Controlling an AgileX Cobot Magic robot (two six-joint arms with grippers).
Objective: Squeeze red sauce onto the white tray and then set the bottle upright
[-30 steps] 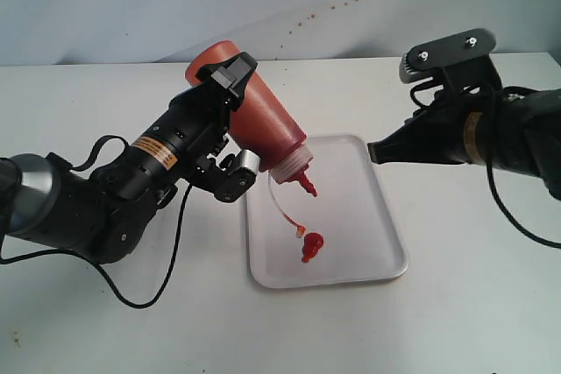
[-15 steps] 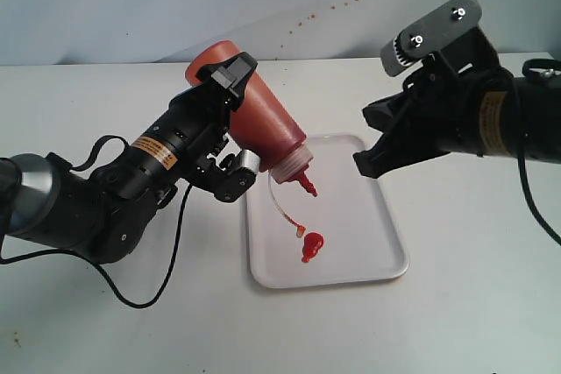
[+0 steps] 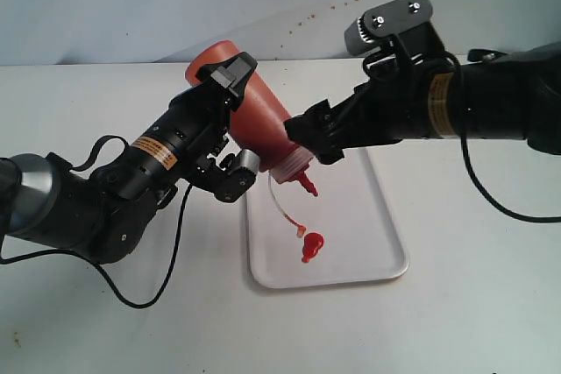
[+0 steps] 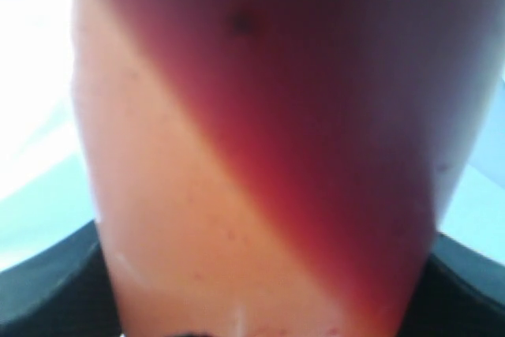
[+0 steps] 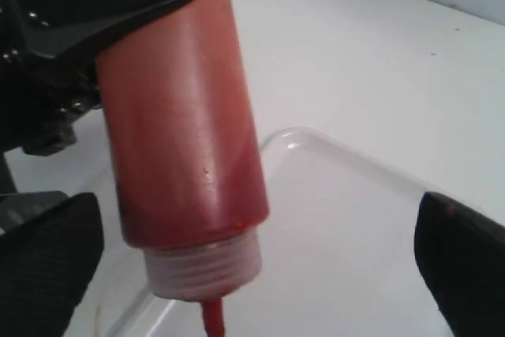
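Note:
The bottle (image 3: 259, 116) hangs tilted, its red nozzle (image 3: 307, 185) pointing down over the white tray (image 3: 359, 216). My left gripper (image 3: 241, 124) is shut on the bottle's body, which fills the left wrist view as an orange-red wall (image 4: 260, 155). A blob of red sauce (image 3: 311, 245) lies on the tray, and the small cap (image 3: 300, 231) dangles on its tether just above it. My right gripper (image 3: 314, 139) is open beside the bottle's neck. In the right wrist view its black fingertips (image 5: 47, 262) stand wide on both sides of the bottle (image 5: 185, 140), not touching it.
The tray sits on a white table (image 3: 456, 304) in front of a pale backdrop. The left arm's black cable (image 3: 149, 295) loops over the table near the front left. The tray's rounded far corner (image 5: 304, 141) shows behind the bottle.
The right arm has swung left from the tray's right side to the bottle's neck. The left arm, the bottle and the sauce blob have stayed where they were.

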